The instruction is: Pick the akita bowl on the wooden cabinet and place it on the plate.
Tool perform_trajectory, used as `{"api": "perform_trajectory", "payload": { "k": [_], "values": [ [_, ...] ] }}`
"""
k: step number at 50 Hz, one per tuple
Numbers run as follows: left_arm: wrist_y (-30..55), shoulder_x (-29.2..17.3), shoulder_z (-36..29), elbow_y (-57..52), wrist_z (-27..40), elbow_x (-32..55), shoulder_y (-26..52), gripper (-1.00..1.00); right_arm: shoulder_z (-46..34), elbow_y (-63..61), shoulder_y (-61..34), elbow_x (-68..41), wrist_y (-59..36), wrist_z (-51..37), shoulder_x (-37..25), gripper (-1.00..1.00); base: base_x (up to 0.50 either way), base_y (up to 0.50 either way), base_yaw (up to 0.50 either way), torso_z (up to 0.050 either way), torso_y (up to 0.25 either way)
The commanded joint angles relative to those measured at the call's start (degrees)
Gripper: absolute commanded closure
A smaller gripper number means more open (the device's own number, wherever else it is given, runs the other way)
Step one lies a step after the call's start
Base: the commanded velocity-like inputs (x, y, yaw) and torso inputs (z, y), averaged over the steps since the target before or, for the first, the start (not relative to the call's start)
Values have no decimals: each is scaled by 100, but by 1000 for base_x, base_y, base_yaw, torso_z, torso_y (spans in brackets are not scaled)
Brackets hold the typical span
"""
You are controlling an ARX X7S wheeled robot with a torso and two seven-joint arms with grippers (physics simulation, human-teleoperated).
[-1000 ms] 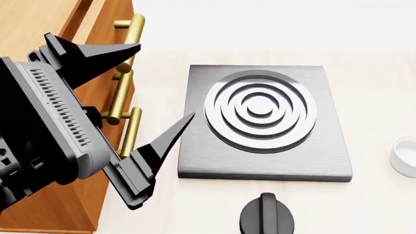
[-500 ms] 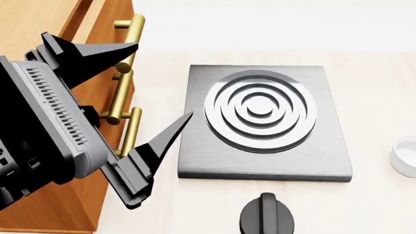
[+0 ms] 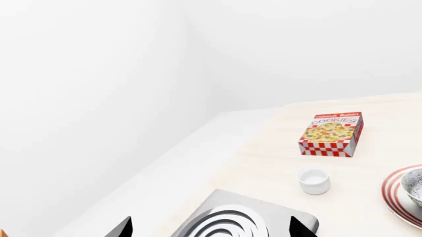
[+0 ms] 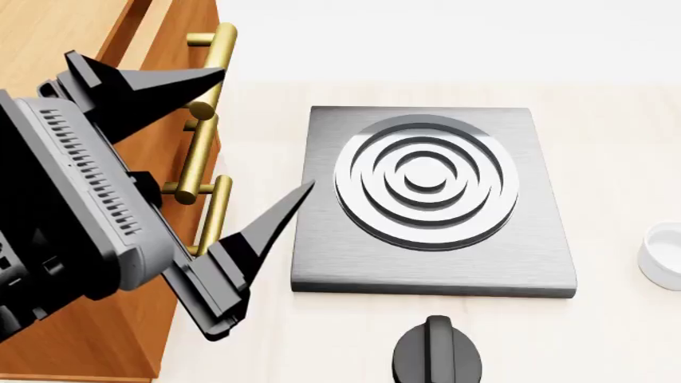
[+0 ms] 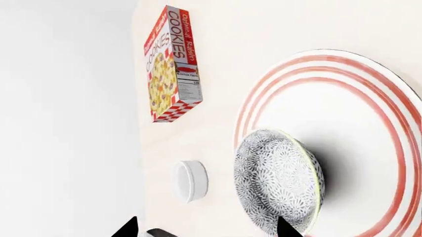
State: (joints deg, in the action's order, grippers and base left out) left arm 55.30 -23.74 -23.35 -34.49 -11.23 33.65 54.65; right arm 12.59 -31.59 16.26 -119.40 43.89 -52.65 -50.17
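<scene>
Jaws of the left gripper (image 4: 250, 132) gape wide and empty beside the wooden cabinet (image 4: 64, 32); right jaws spread, holding nothing; pale counter (image 4: 617, 144), white walls; akita bowl (image 5: 278, 180) sits on the plate (image 5: 369, 148).

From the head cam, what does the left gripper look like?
The left gripper has a smooth, rounded black body. Two long matte-black fingers taper to sharp wedge points. No cables or markings visible.
</scene>
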Motion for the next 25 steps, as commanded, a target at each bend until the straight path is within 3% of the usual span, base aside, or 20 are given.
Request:
{"api": "perform_trajectory", "payload": {
  "k": [1, 25],
  "values": [
    [2, -24, 17, -11, 16, 37, 15, -100, 394, -898, 152, 675, 257, -542, -292, -100, 0, 0, 0, 0, 0],
    [-58, -57, 3, -27, 57, 80, -46, -100, 1730, -2625, 352, 1868, 80, -1908, -1066, -100, 0, 0, 0, 0, 0]
  ]
}}
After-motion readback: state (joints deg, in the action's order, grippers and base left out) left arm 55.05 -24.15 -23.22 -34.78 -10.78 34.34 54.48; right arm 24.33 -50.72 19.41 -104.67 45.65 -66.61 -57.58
